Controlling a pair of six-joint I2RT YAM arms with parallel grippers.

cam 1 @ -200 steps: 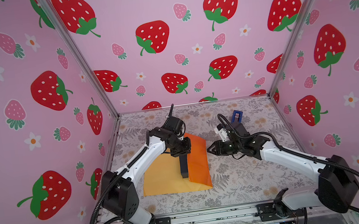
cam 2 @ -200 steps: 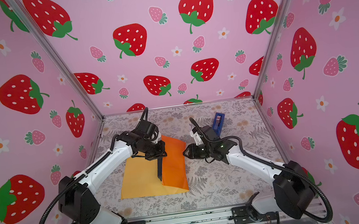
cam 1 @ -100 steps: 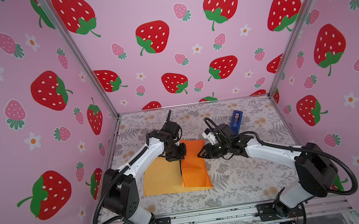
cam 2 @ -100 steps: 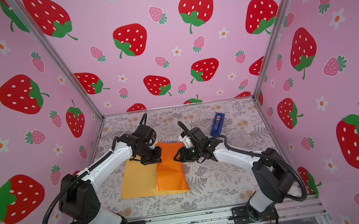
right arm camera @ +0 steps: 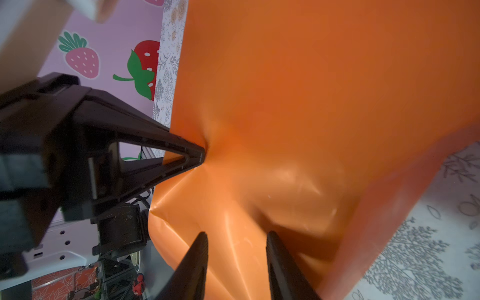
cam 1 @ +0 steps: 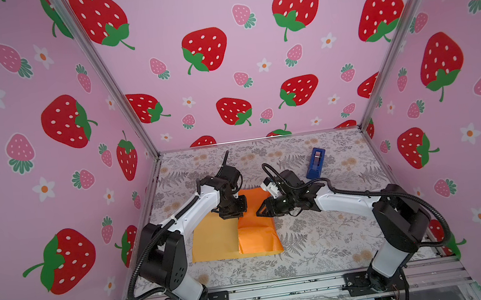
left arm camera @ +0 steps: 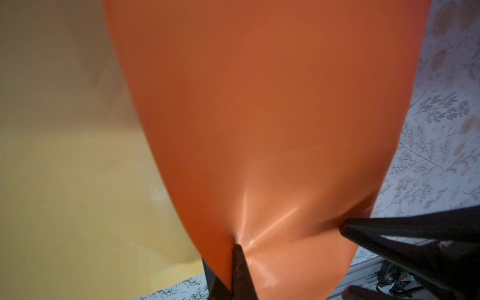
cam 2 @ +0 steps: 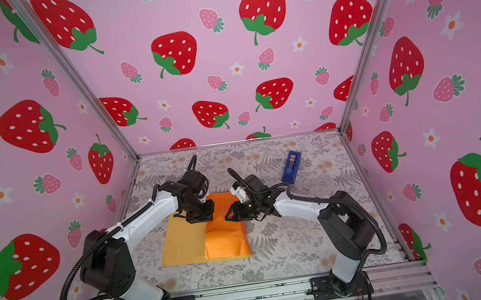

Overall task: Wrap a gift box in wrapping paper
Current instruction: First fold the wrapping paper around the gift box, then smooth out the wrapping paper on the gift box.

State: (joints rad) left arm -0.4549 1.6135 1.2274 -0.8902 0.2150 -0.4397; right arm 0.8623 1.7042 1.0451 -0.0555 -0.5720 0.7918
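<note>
Left gripper [left arm camera: 237, 257] is closed, pinching the paper [cam 1: 257, 237] flap; right gripper [right arm camera: 236, 242], jaws apart, touches the fold.

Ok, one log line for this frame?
paper: orange flap folded over | box: hidden | left gripper: shut, tip pressing flap | right gripper: open, tips at flap | tape dispenser: apart, far side

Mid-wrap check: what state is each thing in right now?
Paper: lying flat, right part folded over, glossy side up.
Box: not in view.
Left pincer: shut on the fold's edge.
Right pincer: open, tips against the fold.
Tape dispenser: set apart at the back, untouched.
</note>
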